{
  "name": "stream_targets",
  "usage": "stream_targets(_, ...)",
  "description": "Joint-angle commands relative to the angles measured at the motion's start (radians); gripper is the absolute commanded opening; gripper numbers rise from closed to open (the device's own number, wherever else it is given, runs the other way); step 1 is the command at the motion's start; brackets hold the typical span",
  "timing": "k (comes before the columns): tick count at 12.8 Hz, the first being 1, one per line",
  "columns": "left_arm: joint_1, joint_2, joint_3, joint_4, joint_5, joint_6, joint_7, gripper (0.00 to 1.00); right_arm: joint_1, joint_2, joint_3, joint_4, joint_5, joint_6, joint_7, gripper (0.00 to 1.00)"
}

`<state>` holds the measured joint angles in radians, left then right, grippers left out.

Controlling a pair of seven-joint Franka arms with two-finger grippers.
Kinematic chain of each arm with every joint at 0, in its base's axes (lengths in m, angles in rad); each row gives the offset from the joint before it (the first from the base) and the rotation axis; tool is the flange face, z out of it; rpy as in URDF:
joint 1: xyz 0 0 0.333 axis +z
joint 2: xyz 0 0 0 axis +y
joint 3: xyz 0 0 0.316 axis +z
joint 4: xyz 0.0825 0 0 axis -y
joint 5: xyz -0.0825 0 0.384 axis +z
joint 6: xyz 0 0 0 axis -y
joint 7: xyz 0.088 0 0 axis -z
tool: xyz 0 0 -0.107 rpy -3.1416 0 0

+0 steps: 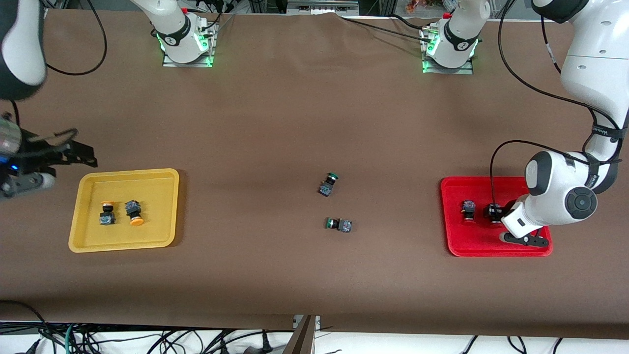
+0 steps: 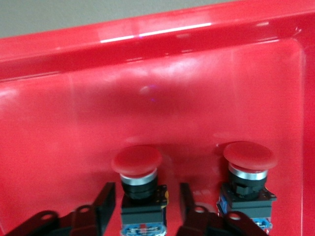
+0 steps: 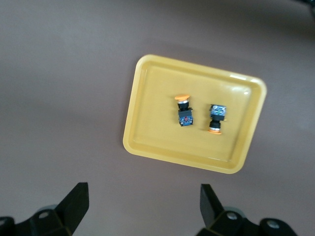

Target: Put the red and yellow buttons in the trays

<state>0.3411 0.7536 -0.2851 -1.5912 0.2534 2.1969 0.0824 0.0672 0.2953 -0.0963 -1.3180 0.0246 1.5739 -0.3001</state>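
Both yellow buttons (image 1: 121, 213) lay in the yellow tray (image 1: 88, 244), and both red buttons (image 1: 481, 211) sat in the red tray (image 1: 471, 248); so the sorting looked all but finished, with only the arms' withdrawal left (the two green-capped switches (image 1: 334, 204) mid-table were no part of it). The left gripper (image 2: 142, 206) was low inside the red tray, fingers spread either side of one red button's body without visibly pinching it, the other red button just beside; the right gripper (image 3: 142, 204) hung wide open and empty near the yellow tray, at the right arm's end of the table, still drawing back.
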Motion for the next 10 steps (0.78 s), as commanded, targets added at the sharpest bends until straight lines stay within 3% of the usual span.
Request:
stream_targets(1, -0.002, -0.064, 0.0, 0.007, 0.029, -0.044, -0.021, 1.0, -0.007, -0.125, 0.007, -0.087, -0.014, -0.009, -0.013, 1.0)
stream_targets(3, -0.002, -0.137, -0.003, 0.048, 0.03, -0.136, -0.023, 1.0, -0.009, -0.172, 0.007, -0.138, -0.018, -0.023, -0.017, 1.0)
stream_targets(5, 0.012, -0.247, -0.017, 0.066, 0.003, -0.32, -0.009, 1.0, -0.01, -0.192, 0.012, -0.144, -0.018, -0.101, 0.018, 1.0)
stream_targets(10, 0.015, -0.508, -0.06, 0.06, -0.146, -0.523, -0.006, 1.0, -0.012, -0.205, 0.056, -0.145, -0.038, -0.169, 0.168, 1.0)
